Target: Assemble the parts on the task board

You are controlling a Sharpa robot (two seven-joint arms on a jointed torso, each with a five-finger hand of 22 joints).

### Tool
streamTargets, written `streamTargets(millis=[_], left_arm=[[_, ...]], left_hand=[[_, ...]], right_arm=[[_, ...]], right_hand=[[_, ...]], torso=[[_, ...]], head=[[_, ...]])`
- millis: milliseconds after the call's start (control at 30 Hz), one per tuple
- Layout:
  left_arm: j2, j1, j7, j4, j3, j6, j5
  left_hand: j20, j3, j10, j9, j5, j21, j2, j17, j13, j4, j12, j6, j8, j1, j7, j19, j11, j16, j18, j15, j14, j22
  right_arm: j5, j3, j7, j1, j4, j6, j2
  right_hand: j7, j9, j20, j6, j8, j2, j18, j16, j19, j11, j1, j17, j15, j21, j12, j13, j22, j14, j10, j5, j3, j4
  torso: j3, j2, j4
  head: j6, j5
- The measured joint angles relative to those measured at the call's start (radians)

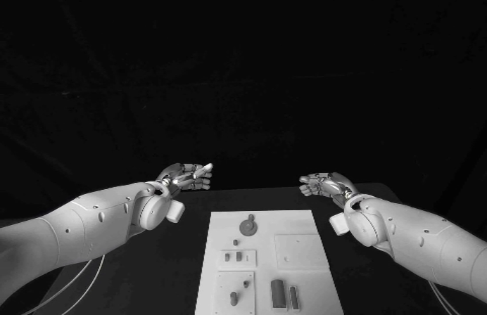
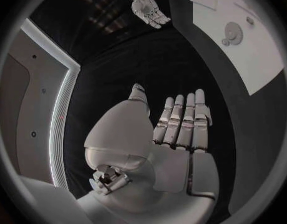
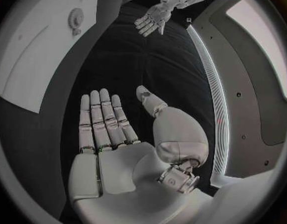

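Parts lie on the white task board (image 1: 269, 259) in the middle of the black table (image 1: 162, 273), seen from the head camera: a round piece (image 1: 248, 225) near the board's far end, two small pegs (image 1: 236, 256) on a raised tile, a dark block (image 1: 278, 292) and a slimmer bar (image 1: 294, 297) near the close end. The left hand (image 1: 186, 176) hangs past the board's far left corner, the right hand (image 1: 326, 185) past its far right corner, both off the board, leaving bare table between them.

From the left wrist, the left hand (image 2: 174, 134) is flat, fingers straight and side by side, thumb apart, holding nothing; the board's edge (image 2: 258, 59) and the round piece (image 2: 232, 33) lie beside it.

From the right wrist, the right hand (image 3: 115, 134) is likewise flat and holds nothing, board (image 3: 38, 50) alongside.
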Motion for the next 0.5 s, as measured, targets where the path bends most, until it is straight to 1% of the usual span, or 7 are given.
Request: streamTargets(millis=[67,133,200,267,300,400,500], left_arm=[[-0.001,0.0,-0.001,0.001,0.0,-0.001,0.0],[-0.005,-0.003,-0.002,0.008,0.005,-0.004,0.0],[-0.011,-0.008,-0.002,0.027,0.013,-0.011,0.0],[-0.018,-0.018,0.0,0.059,0.023,-0.024,0.0],[-0.022,-0.023,0.002,0.075,0.029,-0.032,0.0],[-0.038,-0.044,0.012,0.142,0.052,-0.071,0.004],[-0.06,-0.071,0.029,0.229,0.082,-0.131,0.01]], left_hand=[[-0.016,0.04,-0.196,-0.12,-0.01,-0.017,-0.01,-0.156,-0.036,-0.072,-0.019,-0.154,-0.057,-0.102,-0.029,-0.182,-0.028,-0.027,-0.016,-0.038,-0.172,-0.188],[-0.028,0.07,-0.341,-0.209,-0.021,-0.029,-0.02,-0.272,-0.063,-0.125,-0.033,-0.269,-0.098,-0.191,-0.051,-0.317,-0.048,-0.047,-0.016,-0.067,-0.3,-0.328],[-0.039,0.095,-0.465,-0.283,-0.027,-0.039,-0.029,-0.37,-0.085,-0.169,-0.045,-0.367,-0.134,-0.284,-0.069,-0.431,-0.064,-0.063,-0.031,-0.092,-0.408,-0.447],[-0.045,0.111,-0.542,-0.33,-0.032,-0.044,-0.035,-0.431,-0.099,-0.197,-0.051,-0.427,-0.155,-0.406,-0.081,-0.501,-0.075,-0.072,-0.031,-0.108,-0.475,-0.521],[-0.049,0.12,-0.584,-0.355,-0.033,-0.044,-0.038,-0.464,-0.107,-0.212,-0.051,-0.46,-0.167,-0.551,-0.087,-0.54,-0.08,-0.078,-0.031,-0.116,-0.511,-0.561],[-0.055,0.135,-0.655,-0.398,-0.039,-0.052,-0.043,-0.52,-0.12,-0.237,-0.06,-0.517,-0.188,-0.839,-0.098,-0.605,-0.091,-0.084,-0.031,-0.131,-0.573,-0.63],[-0.058,0.145,-0.697,-0.424,-0.039,-0.052,-0.046,-0.554,-0.127,-0.25,-0.06,-0.55,-0.199,-1.016,-0.103,-0.644,-0.097,-0.09,-0.031,-0.139,-0.609,-0.67]], right_arm=[[0.0,0.0,-0.001,0.0,0.001,-0.002,0.0],[0.001,0.0,-0.002,-0.001,0.009,-0.005,-0.004],[0.003,0.003,-0.002,-0.003,0.03,-0.011,-0.012],[0.008,0.006,-0.002,-0.006,0.06,-0.022,-0.023],[0.011,0.008,-0.001,-0.007,0.078,-0.028,-0.029],[0.025,0.016,0.006,-0.01,0.149,-0.061,-0.052],[0.046,0.025,0.019,-0.016,0.239,-0.11,-0.083]], right_hand=[[-0.039,-0.122,-0.044,-0.17,-0.056,-0.007,-0.041,-0.112,-0.123,-0.036,-0.202,-0.09,-0.033,-0.077,-0.064,-0.04,-0.107,-0.165,-0.21,-0.014,-0.124,0.062],[-0.075,-0.22,-0.083,-0.307,-0.102,-0.008,-0.071,-0.201,-0.222,-0.065,-0.361,-0.162,-0.065,-0.137,-0.114,-0.071,-0.316,-0.299,-0.38,-0.023,-0.223,0.112],[-0.104,-0.3,-0.113,-0.418,-0.139,-0.009,-0.094,-0.273,-0.302,-0.089,-0.489,-0.22,-0.089,-0.186,-0.154,-0.097,-0.514,-0.408,-0.517,-0.03,-0.303,0.153],[-0.121,-0.35,-0.132,-0.487,-0.162,-0.01,-0.1,-0.318,-0.352,-0.105,-0.568,-0.257,-0.104,-0.216,-0.179,-0.113,-0.642,-0.476,-0.604,-0.034,-0.352,0.179],[-0.131,-0.376,-0.142,-0.525,-0.175,-0.011,-0.109,-0.342,-0.38,-0.113,-0.611,-0.277,-0.111,-0.233,-0.193,-0.121,-0.712,-0.513,-0.65,-0.038,-0.379,0.193],[-0.147,-0.422,-0.159,-0.588,-0.195,-0.013,-0.123,-0.383,-0.425,-0.127,-0.682,-0.31,-0.124,-0.261,-0.216,-0.136,-0.83,-0.574,-0.729,-0.038,-0.425,0.216],[-0.155,-0.45,-0.171,-0.626,-0.209,-0.014,-0.124,-0.408,-0.451,-0.136,-0.726,-0.331,-0.133,-0.278,-0.229,-0.145,-0.902,-0.613,-0.777,-0.042,-0.451,0.232]], torso=[[-0.0001,0.0,0.0002],[-0.0025,-0.001,0.001],[-0.0079,-0.003,0.0032],[-0.0171,-0.006,0.0065],[-0.0213,-0.008,0.0081],[-0.0343,-0.013,0.0138],[-0.042,-0.016,0.0173]], head=[[-0.001,0.0],[-0.005,-0.003],[-0.011,-0.01],[-0.021,-0.021],[-0.025,-0.025],[-0.036,-0.037],[-0.041,-0.043]])
